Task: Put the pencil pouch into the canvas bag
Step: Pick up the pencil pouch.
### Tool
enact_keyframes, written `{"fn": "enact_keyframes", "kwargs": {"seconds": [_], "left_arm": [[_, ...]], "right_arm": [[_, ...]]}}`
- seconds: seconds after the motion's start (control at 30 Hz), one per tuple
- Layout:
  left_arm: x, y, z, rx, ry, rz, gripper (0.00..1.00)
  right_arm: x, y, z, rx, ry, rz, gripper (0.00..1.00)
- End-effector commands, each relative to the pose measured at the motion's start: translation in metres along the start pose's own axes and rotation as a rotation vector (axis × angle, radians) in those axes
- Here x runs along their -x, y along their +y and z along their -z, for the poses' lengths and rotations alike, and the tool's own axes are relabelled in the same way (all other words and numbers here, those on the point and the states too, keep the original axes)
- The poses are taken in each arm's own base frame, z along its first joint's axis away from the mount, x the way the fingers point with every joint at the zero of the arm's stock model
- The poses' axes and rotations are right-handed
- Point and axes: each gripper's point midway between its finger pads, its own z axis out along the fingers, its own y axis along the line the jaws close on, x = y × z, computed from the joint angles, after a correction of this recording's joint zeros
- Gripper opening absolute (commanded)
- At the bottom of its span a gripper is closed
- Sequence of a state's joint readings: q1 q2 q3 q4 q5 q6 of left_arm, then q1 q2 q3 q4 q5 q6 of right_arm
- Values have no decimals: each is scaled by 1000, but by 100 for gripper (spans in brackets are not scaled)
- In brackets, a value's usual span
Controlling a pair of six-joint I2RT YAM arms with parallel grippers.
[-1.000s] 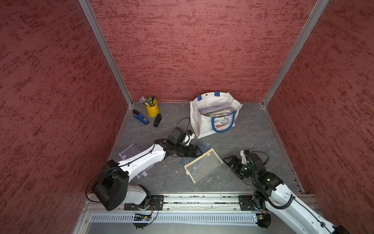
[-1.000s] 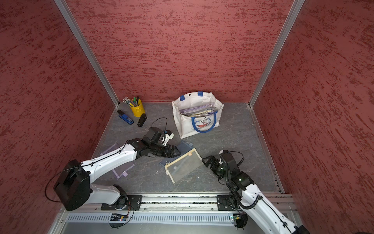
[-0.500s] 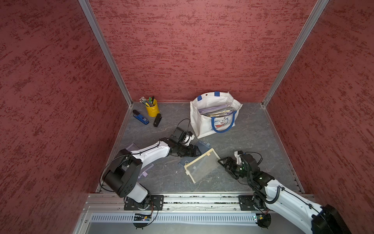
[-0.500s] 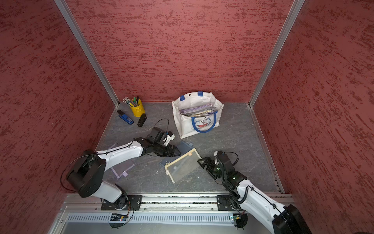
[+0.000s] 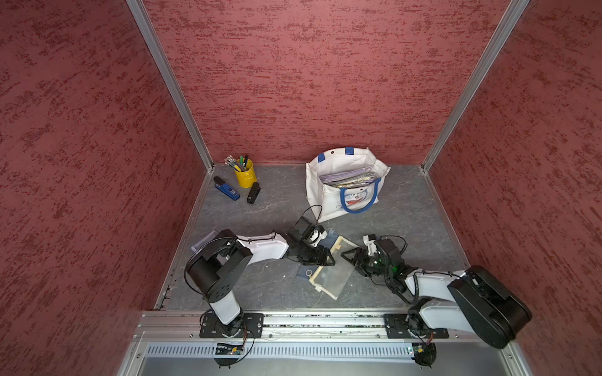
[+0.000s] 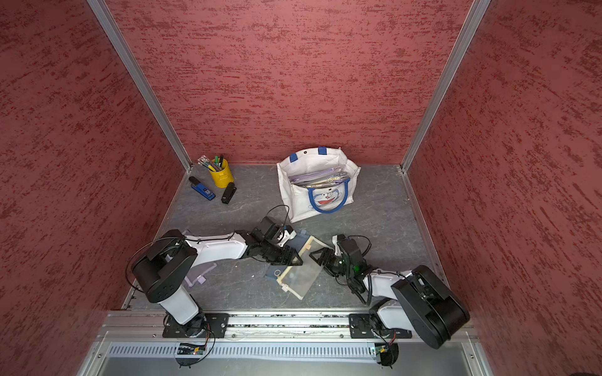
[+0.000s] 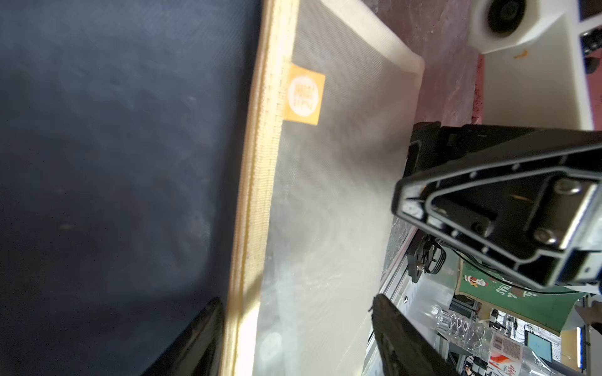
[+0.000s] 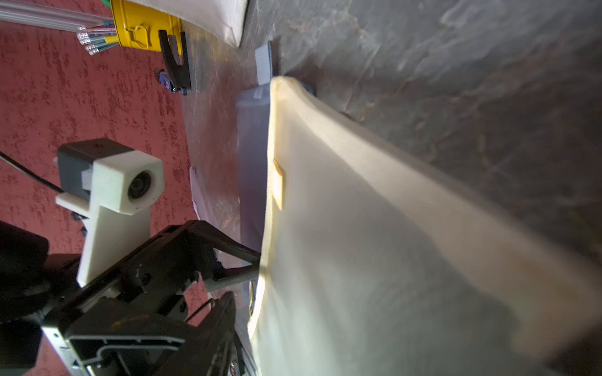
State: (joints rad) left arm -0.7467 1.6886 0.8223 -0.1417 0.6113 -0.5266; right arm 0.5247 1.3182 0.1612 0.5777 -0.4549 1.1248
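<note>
The pencil pouch [image 5: 332, 276] [image 6: 298, 276], translucent mesh with cream edging and an orange tag, lies tilted at the floor's middle, partly over a dark blue pouch [image 5: 329, 242]. My left gripper [image 5: 326, 258] [image 6: 294, 258] is at its zipper edge. In the left wrist view the fingers [image 7: 202, 338] stand apart with the pouch [image 7: 325, 195] between them. My right gripper [image 5: 347, 257] [image 6: 316, 255] is at the opposite edge, open. One of its fingers [image 8: 224, 307] shows just off the pouch [image 8: 358, 244]; the other is hidden. The canvas bag [image 5: 329, 195] [image 6: 299, 201] stands open behind, holding folders.
A yellow pen cup [image 5: 245, 174], a blue stapler [image 5: 227, 189] and a black stapler [image 5: 253, 193] sit in the back left corner. A clear purple folder [image 6: 198, 273] lies under the left arm. Red walls enclose three sides; a metal rail [image 5: 325, 320] runs along the front.
The right gripper has slid left onto the pouch's edge and its jaws have narrowed. The left gripper has closed in a little on the zipper edge. Both arms have folded lower.
</note>
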Motion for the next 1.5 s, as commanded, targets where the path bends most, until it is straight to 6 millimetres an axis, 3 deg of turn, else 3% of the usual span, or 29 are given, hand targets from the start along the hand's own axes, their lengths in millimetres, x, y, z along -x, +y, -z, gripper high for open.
{"fn": "enact_keyframes", "kwargs": {"seconds": [0.0,0.17,0.3,0.47,0.63,0.8,0.9,0.97,1.13,1.23,1.27,1.33,1.47], "left_arm": [[12,-17,8,-67,-59,-6,71],[23,-31,29,-114,-106,-23,69],[36,-32,59,-128,-174,2,70],[44,-48,115,-168,-278,-49,73],[43,-86,162,-259,-354,-180,80],[49,-122,189,-349,-430,-297,83],[56,-148,200,-411,-467,-365,80],[60,-161,203,-436,-472,-405,71],[70,-176,212,-447,-510,-438,17],[82,-178,225,-427,-539,-444,0],[86,-176,228,-402,-546,-450,0],[96,-175,236,-350,-561,-465,0],[120,-166,249,-193,-587,-480,0]], "right_arm": [[6,24,4,106,-39,43,46],[11,52,13,184,-58,155,1],[11,79,25,253,-62,260,0],[-1,134,51,388,-22,468,0],[-15,182,72,502,64,603,0],[-10,241,93,645,57,664,0],[-2,267,96,675,63,700,0],[2,280,96,691,66,721,0],[24,294,100,685,-8,722,0],[43,294,98,620,-55,708,0],[50,293,98,591,-79,702,1],[63,293,102,540,-128,695,15],[84,296,120,427,-237,703,57]]}}
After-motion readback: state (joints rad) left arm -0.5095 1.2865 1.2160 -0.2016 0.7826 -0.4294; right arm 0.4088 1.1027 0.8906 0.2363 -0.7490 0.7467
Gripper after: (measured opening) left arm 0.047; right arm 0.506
